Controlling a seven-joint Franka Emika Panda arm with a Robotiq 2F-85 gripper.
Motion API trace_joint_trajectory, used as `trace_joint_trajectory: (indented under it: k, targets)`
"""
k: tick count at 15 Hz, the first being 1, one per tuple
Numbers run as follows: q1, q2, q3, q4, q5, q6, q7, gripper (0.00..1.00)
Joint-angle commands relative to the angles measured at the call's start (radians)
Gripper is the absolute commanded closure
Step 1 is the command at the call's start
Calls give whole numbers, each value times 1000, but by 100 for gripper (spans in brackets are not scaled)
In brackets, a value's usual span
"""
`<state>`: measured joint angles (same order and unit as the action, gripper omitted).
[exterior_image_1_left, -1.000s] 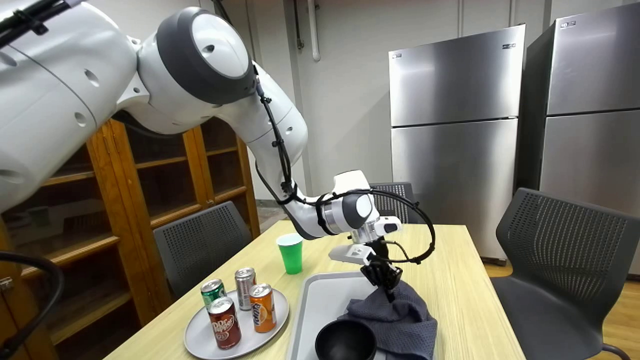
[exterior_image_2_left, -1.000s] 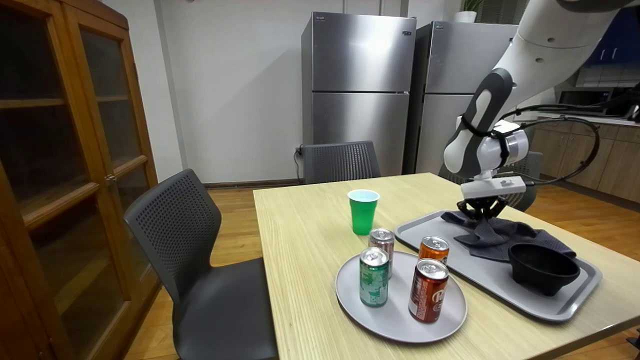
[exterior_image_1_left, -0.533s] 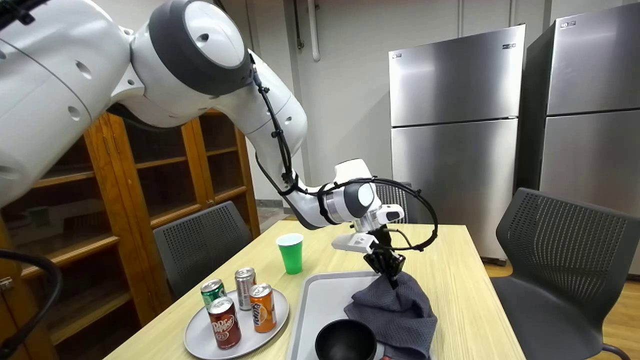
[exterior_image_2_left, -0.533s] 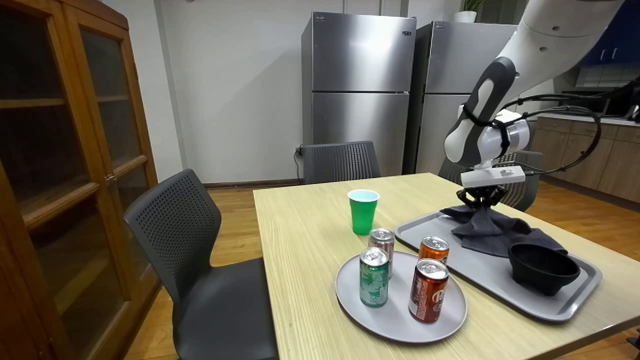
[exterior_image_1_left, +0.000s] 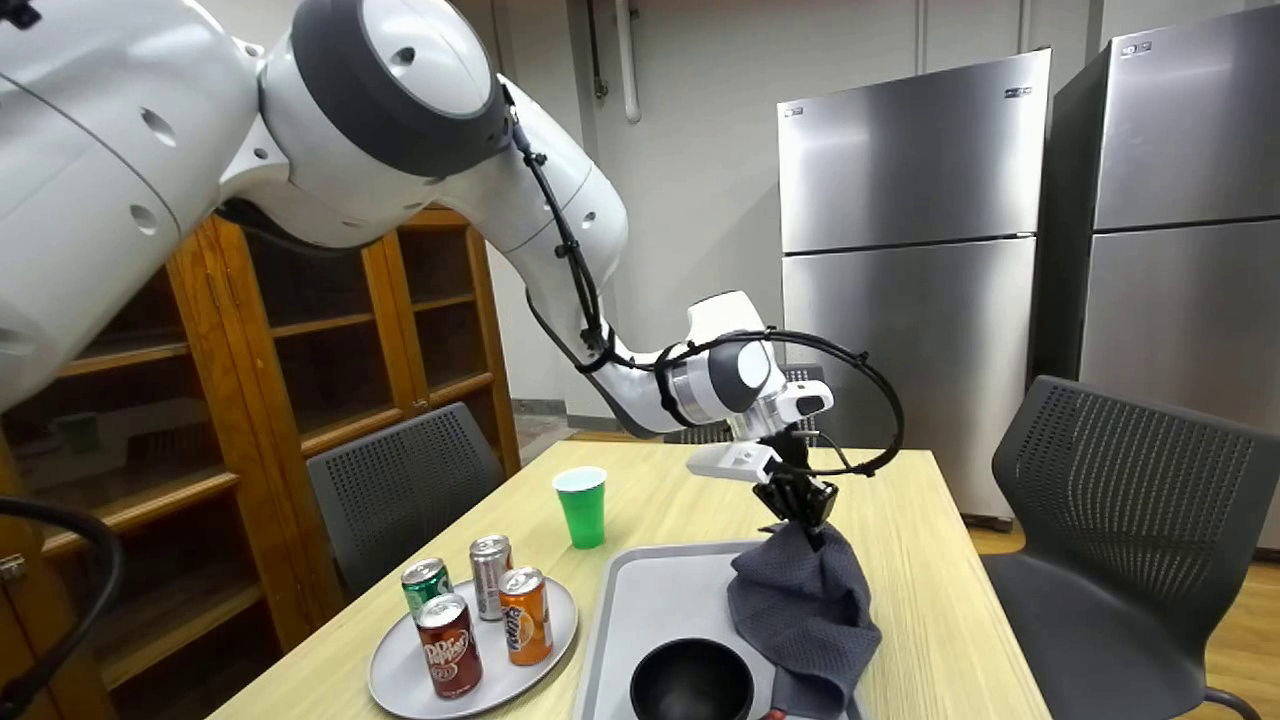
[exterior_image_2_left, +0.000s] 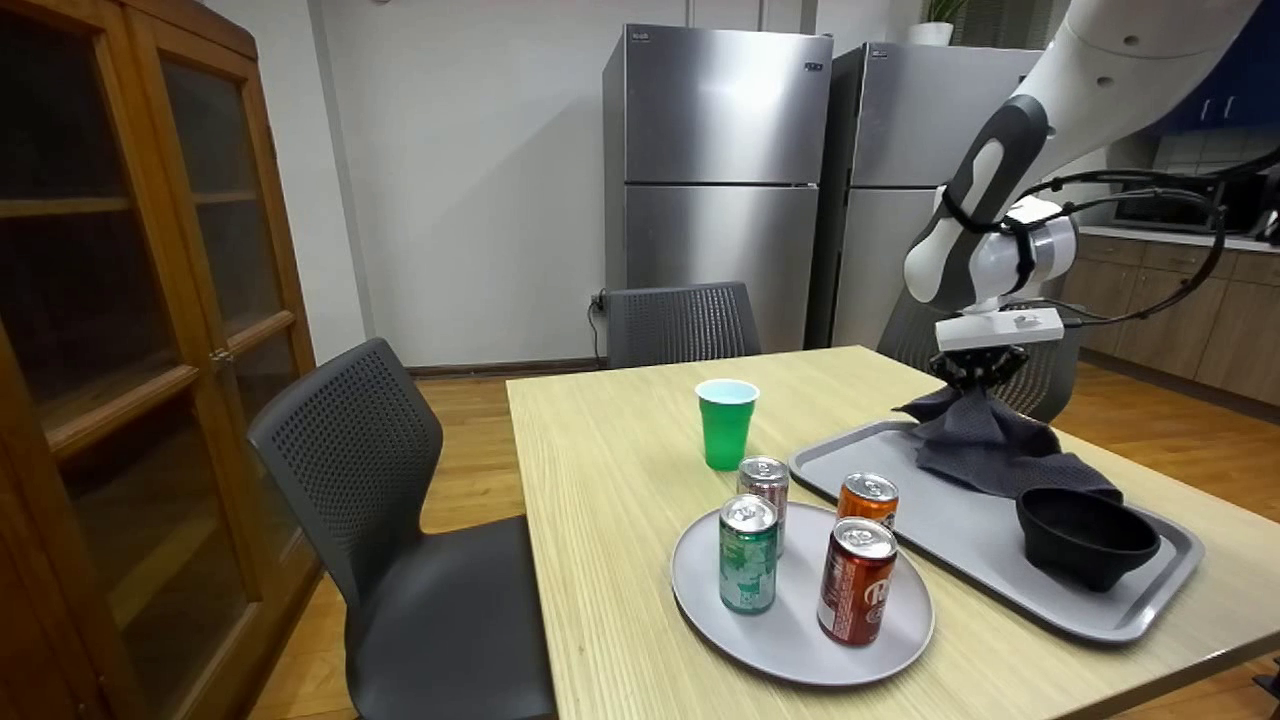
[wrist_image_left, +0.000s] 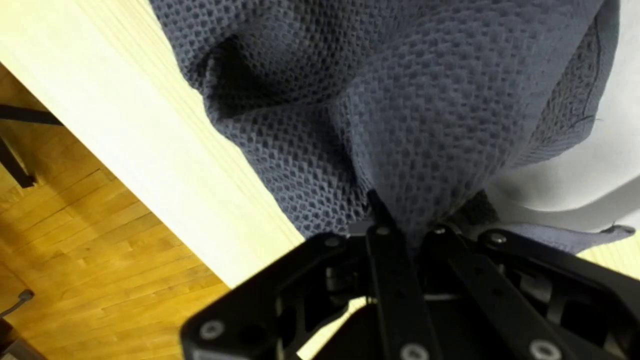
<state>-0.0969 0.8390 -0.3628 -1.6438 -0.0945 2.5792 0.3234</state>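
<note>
In an exterior view, the robot's hand (exterior_image_1_left: 812, 535) grips a dark blue-grey cloth (exterior_image_1_left: 812, 610). Within the last second the hand has risen, drawing the cloth into a taller peak; its lower folds trail over a grey tray (exterior_image_1_left: 665, 600) beside a black bowl (exterior_image_1_left: 692, 680). Something red (exterior_image_1_left: 773, 714) has come into sight at the cloth's bottom edge, too little of it to identify. The cloth seems only partly lifted.

In an exterior view, the white arm (exterior_image_2_left: 1090, 110) bends down from the upper right, the hand pointing downward with the cloth hanging beneath. Four upright cans (exterior_image_2_left: 748, 570) share a round plate (exterior_image_2_left: 795, 640) near a green cup (exterior_image_2_left: 727, 425).

In the wrist view, black fingers (wrist_image_left: 400, 300) pinch the cloth, which spreads over the table (wrist_image_left: 175, 175); wooden floor (wrist_image_left: 115, 250) shows past the edge.
</note>
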Motion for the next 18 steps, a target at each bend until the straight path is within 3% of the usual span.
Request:
trace_joint_trajectory:
  k: [1, 18]
  targets:
    - [-20, -5, -8, 42, 12, -18, 29, 98]
    - [-72, 50, -50, 265, 8, -41, 113, 98]
